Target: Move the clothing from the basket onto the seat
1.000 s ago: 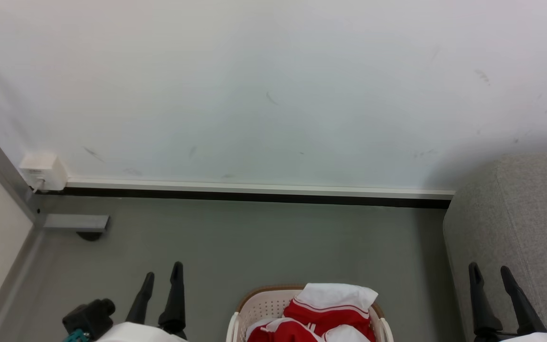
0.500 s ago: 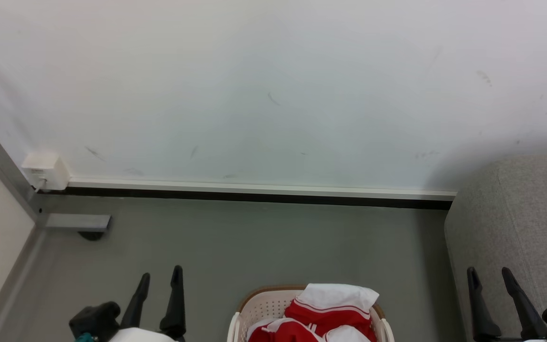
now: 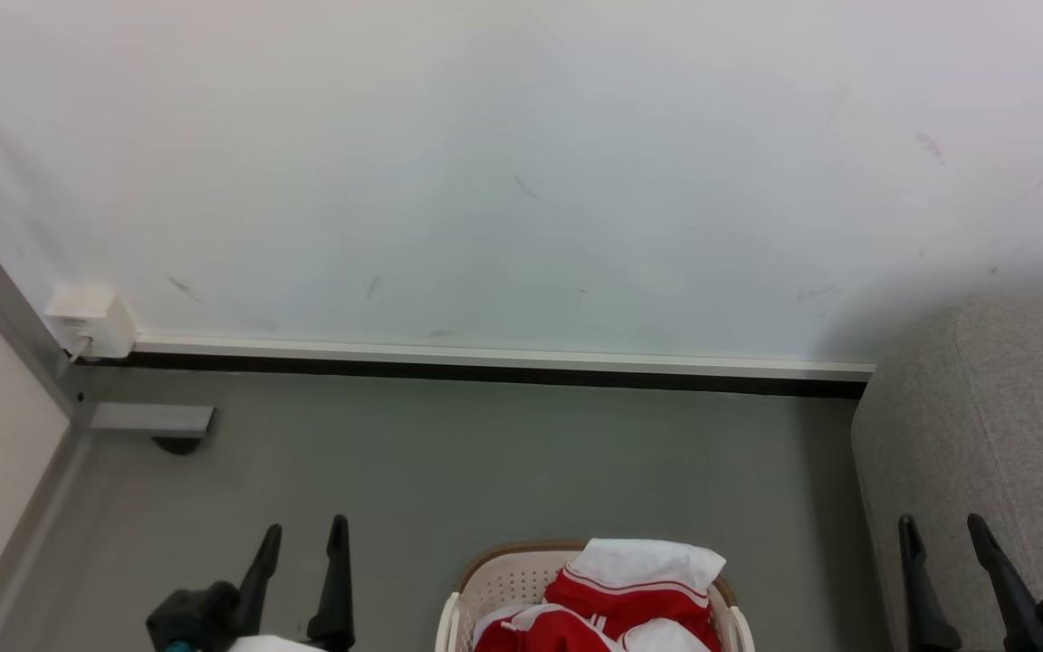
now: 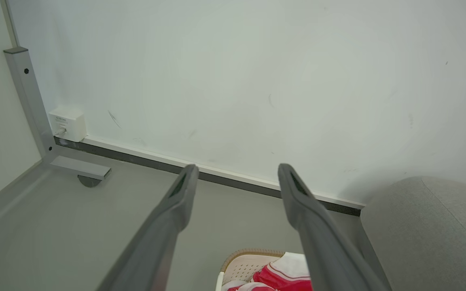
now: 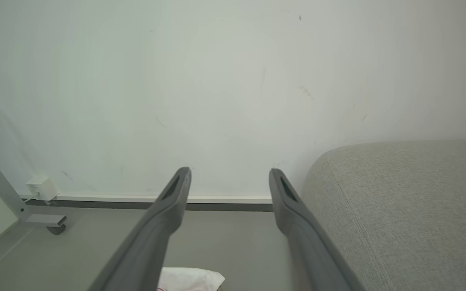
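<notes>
"Where was the clothing (image 3: 630,598)?"

"Heaped in the basket (image 3: 496,560) at the head view's bottom edge, its white folds rising above the brown rim."

"And the seat (image 3: 992,426)?"

"To the right, its rounded edge near the basket. Grey floor (image 3: 485,453) stretched from the basket to the wall (image 3: 521,181)."

"The grippers?"

"The left gripper (image 3: 305,527) hung over the floor, the right gripper (image 3: 942,522) by the seat's edge. Both had their jaws spread, holding nothing."

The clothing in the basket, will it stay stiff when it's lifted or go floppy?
Probably floppy: the clothing lies crumpled in soft folds, so it should drape. Likely light for its bulk, being thin-looking fabric. Pieces overlap in the basket, so lifting one may drag another.
</notes>
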You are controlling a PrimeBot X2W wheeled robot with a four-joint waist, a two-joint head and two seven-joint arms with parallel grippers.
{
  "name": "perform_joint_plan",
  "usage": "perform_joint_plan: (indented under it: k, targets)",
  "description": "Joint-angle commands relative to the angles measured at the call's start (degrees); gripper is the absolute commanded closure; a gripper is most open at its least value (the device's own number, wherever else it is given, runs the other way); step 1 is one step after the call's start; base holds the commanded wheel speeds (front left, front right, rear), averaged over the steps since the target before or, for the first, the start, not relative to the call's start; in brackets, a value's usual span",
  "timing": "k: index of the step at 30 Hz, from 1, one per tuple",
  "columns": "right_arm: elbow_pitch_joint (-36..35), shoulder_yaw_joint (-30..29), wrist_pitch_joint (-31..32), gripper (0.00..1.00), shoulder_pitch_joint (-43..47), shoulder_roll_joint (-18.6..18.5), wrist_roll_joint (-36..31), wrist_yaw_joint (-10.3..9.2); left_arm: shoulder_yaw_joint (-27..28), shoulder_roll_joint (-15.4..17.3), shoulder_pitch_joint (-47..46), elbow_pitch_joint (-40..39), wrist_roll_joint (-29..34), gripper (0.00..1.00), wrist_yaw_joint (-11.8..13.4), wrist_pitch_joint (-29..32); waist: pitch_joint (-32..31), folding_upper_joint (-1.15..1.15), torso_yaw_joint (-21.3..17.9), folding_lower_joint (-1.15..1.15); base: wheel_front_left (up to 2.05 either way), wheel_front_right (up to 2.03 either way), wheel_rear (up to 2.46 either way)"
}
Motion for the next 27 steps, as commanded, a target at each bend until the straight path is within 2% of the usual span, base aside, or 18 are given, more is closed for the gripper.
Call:
perform_joint_plan:
  k: [1,27]
  targets:
    - [-0.1,-0.2,-0.4,0.00,0.4,0.0,-1.1,-0.11,0.1,0.5,-0.1,-0.1,1.6,0.00,0.1,-0.5,0.0,0.00,0.0,0.00,0.00,0.00,0.00]
    - [0.5,-1.5,-3.0,0.00,1.0,0.7,-7.0,-0.14,-1.1,0.6,-0.5,0.6,10.8,0.00,0.4,-3.0,1.5,0.00,-0.6,0.00,0.00,0.00,0.00]
